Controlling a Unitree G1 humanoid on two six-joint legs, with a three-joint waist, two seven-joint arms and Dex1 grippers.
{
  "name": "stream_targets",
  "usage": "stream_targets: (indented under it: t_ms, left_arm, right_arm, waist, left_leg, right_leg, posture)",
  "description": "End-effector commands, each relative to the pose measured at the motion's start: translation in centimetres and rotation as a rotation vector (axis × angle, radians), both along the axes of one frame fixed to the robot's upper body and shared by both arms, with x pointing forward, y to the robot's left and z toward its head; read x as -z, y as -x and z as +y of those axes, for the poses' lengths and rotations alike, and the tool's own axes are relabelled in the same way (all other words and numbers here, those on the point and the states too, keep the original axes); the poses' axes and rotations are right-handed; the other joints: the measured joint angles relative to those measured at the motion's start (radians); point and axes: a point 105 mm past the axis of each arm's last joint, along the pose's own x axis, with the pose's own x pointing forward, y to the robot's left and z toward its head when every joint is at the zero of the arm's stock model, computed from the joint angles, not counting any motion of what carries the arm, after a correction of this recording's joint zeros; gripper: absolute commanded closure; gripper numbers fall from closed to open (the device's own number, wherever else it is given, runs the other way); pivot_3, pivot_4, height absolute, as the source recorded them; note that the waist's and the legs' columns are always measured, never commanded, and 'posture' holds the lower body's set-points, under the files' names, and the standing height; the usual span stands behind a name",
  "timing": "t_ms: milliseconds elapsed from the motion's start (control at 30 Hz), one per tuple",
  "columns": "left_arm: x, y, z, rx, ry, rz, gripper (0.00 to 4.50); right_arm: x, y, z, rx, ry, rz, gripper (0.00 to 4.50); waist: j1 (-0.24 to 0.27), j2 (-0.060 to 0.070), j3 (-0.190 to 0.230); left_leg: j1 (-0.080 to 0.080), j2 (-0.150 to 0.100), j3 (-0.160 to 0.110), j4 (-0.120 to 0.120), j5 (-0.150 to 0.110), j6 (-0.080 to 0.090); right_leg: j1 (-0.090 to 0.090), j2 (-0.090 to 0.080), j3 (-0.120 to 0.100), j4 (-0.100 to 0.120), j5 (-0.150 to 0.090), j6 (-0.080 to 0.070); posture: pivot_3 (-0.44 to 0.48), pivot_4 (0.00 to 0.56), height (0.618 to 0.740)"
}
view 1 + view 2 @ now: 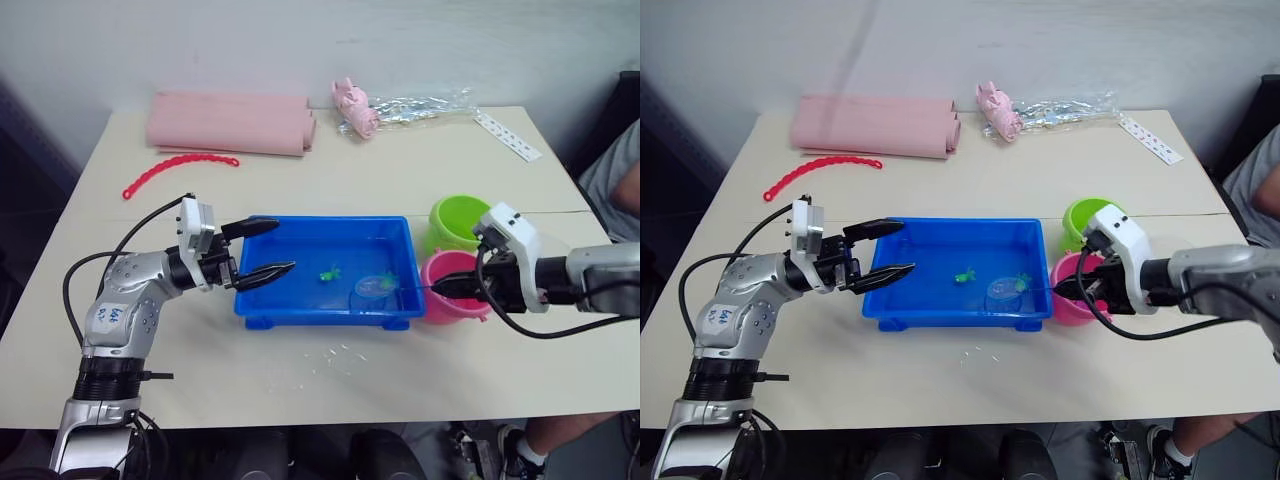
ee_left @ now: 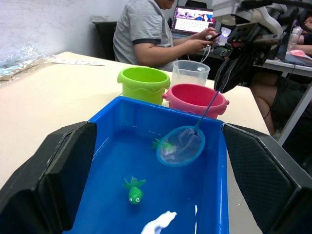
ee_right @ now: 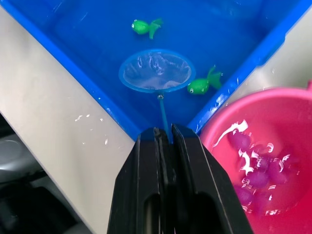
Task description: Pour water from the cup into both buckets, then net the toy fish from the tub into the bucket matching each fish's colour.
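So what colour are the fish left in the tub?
Both fish are green, clearest in the right wrist view.

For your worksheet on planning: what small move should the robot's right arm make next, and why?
Probably slide the net sideways under the nearby green fish and lift. The right gripper grips the net's handle; the pink bucket holds pink fish, and two green fish remain in the tub.

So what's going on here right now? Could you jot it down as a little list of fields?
right gripper: shut on the net's handle
net: empty, held over the tub
tub: two green fish in it
pink bucket: water and pink fish inside
green bucket: beside the pink one
cup: to the right of the buckets
left gripper: open, at the tub's end
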Motion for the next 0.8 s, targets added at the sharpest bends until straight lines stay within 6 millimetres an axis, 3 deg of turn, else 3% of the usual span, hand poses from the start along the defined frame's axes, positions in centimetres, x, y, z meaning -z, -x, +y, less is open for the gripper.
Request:
stream_targets:
  t_ms: [33, 200, 300, 500, 800]
  left_arm:
    - [-0.7, 0.6, -0.3, 0.01, 0.016, -0.036, 0.02]
    - [-0.3, 0.9, -0.3, -0.005, 0.03, -0.03, 0.02]
    - [-0.2, 0.9, -0.3, -0.014, 0.038, -0.028, 0.02]
    - [0.0, 1.0, -0.3, -0.028, 0.049, -0.03, 0.02]
    - [0.0, 0.9, 0.0, -0.051, 0.055, -0.033, 0.02]
  right_arm:
    - [-0.1, -0.2, -0.3, 0.019, 0.068, 0.11, 4.5]
    - [-0.7, -1.5, -0.3, 0.05, 0.048, 0.177, 4.5]
    - [-0.7, -2.2, -0.7, 0.083, 0.077, 0.212, 4.5]
    - [-1.7, -3.2, -0.4, 0.089, 0.051, 0.284, 4.5]
    - [-1.4, -5.3, -0.3, 0.148, 0.143, 0.073, 4.5]
  waist:
    - [-0.003, 0.0, 0.0]
    - [-0.003, 0.0, 0.0]
    - [-0.003, 0.0, 0.0]
    - [-0.003, 0.0, 0.0]
    - [-0.001, 0.0, 0.0]
  left_leg:
    - [0.0, 0.0, 0.0, 0.0, 0.0, 0.0]
    - [-0.003, 0.0, 0.0, 0.0, 0.0, 0.0]
    - [-0.014, 0.0, 0.001, 0.003, 0.0, 0.0]
    - [-0.014, 0.0, 0.001, 0.003, 0.0, 0.001]
    - [-0.015, 0.0, 0.001, 0.002, 0.0, 0.0]
  right_leg:
    - [-0.001, 0.0, 0.0, 0.0, 0.0, 0.0]
    - [-0.003, 0.0, 0.0, 0.0, 0.0, 0.0]
    - [-0.015, 0.0, 0.001, 0.009, 0.0, 0.0]
    - [-0.016, 0.0, 0.001, 0.012, 0.0, 0.0]
    - [-0.016, -0.001, 0.0, 0.012, 0.0, 0.0]
  posture:
    - [0.0, 0.15, 0.74]
    - [0.0, 0.15, 0.74]
    - [0.0, 0.15, 0.74]
    - [0.0, 0.15, 0.74]
    - [0.0, 0.15, 0.74]
